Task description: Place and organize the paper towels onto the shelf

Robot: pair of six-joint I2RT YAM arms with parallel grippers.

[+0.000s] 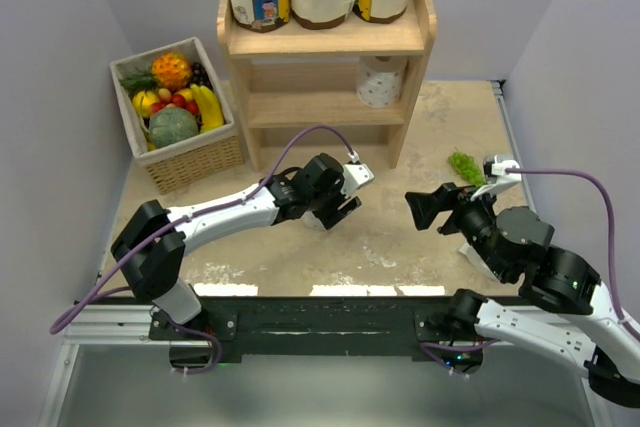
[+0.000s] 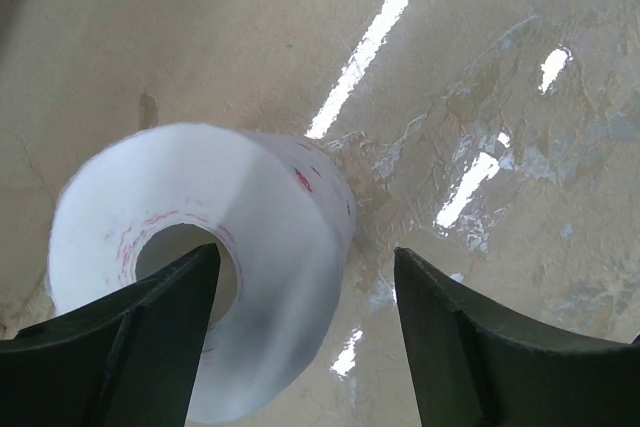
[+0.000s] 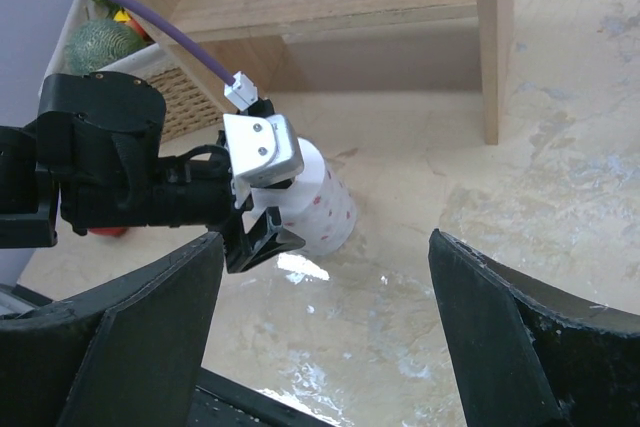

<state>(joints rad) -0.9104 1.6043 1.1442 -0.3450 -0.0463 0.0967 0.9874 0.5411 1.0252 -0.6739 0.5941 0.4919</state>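
**Both arms out, both sets of jaws apart**

The left arm point(image 1: 230, 209) stretches from its near-left base rightward toward the middle. The left gripper point(image 1: 338, 212) tips downward with its fingers spread. The right arm point(image 1: 540, 272) folds at the near right, its wrist turned left. The right gripper point(image 1: 418, 212) faces the left one, jaws wide, holding nothing.

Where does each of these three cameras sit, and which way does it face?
Top external: high behind the robot, looking down on the table, shelf and basket; left arm and right arm show.
Left wrist: on the left arm, looking down at a white roll; its own two fingers show.
Right wrist: on the right arm, looking across at the left gripper and shelf; own fingers show.
Shared: both wrist views show that roll.
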